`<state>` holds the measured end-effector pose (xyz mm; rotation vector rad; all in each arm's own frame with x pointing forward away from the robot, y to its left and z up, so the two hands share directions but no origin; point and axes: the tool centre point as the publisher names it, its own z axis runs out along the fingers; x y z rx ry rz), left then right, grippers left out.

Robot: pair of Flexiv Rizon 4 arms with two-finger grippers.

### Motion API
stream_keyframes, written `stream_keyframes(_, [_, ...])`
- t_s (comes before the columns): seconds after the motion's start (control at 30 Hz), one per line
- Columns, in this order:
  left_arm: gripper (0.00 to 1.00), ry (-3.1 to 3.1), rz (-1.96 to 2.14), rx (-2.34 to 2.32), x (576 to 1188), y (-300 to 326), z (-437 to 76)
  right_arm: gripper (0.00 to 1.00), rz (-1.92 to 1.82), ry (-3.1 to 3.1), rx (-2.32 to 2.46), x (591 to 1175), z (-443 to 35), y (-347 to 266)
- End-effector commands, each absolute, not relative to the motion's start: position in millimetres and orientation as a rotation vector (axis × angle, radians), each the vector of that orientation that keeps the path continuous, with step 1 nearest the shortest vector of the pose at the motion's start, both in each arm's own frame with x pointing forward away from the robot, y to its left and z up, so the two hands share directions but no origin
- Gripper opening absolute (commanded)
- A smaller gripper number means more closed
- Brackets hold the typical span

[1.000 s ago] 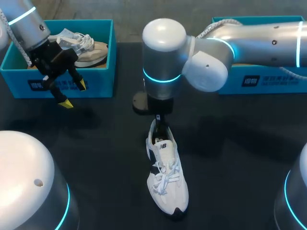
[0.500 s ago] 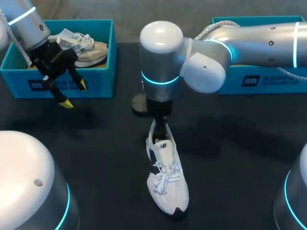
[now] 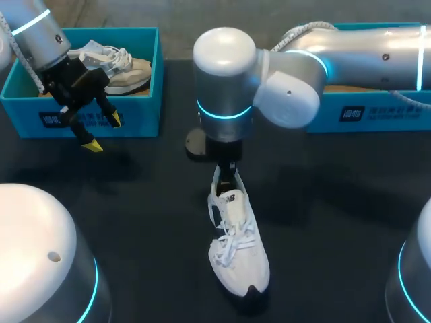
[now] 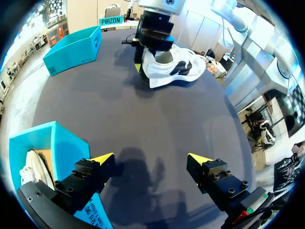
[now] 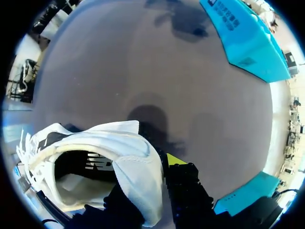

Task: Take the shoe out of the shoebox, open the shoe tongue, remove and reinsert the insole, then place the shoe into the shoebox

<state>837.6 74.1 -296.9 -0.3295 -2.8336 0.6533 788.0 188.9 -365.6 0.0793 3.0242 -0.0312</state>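
**Heel grab on the white shoe**

Got the right gripper (image 3: 227,173) pinching the white shoe (image 3: 240,252) by its heel, one finger inside the collar, the other outside. Leaves the rest of it hanging off to one side of that gripper just above the black worktop (image 3: 148,222). Meanwhile got the left gripper (image 3: 91,131) spread wide with nothing between the fingers, hanging over bare worktop just beside the teal shoebox (image 3: 138,101) holding a second shoe (image 3: 128,70). Can spot the white shoe well ahead of it.

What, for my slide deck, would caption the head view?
Right claw grips the shoe by its heel; left claw hangs open by a box holding a second shoe.
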Motion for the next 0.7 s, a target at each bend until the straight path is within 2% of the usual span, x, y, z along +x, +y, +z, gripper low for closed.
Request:
stream_keyframes(0.03, [1.0, -2.833, 0.655, -0.332, 837.8, 74.6, -297.5, 0.0, -0.036, 2.995, 0.097, 782.5, -333.1, 170.8])
stream_keyframes(0.7, [1.0, -2.833, 0.655, -0.332, 837.8, 74.6, -297.5, 0.0, -0.077, 2.924, 0.035, 828.3, -229.1, 107.1])
